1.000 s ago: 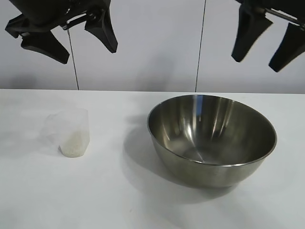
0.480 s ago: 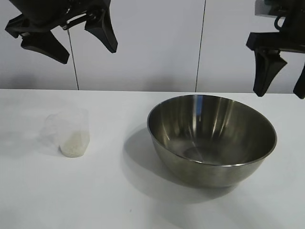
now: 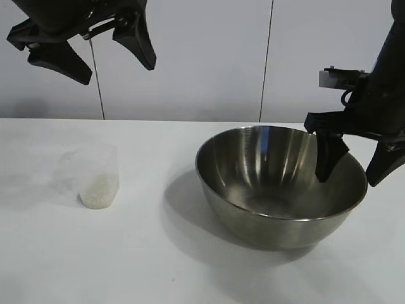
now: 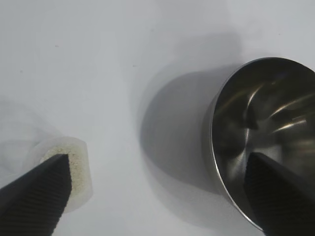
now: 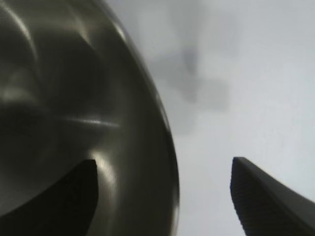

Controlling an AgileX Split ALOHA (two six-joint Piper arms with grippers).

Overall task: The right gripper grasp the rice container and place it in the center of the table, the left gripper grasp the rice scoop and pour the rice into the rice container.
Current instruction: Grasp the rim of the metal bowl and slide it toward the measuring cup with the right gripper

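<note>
While the rice container point(image 3: 281, 183) sits upright on the table point(image 3: 145, 253), right of centre in the exterior view, its round mouth faces straight up (a bowl has no real long axis). The right gripper point(image 3: 354, 170) straddles its right-hand rim with fingers spread apart, one finger inside the wall and the other outside, gripping nothing. Well apart to the left stands the rice scoop point(image 3: 95, 175), upright and open upward, with the rice point(image 3: 98, 192) settled in its bottom. High above the scoop hangs the left gripper point(image 3: 93, 54), fingers wide apart and empty. Nothing lies between scoop and bowl. Plain white tabletop meets pale wall panels point(image 3: 202, 57) with dark vertical seams behind.
</note>
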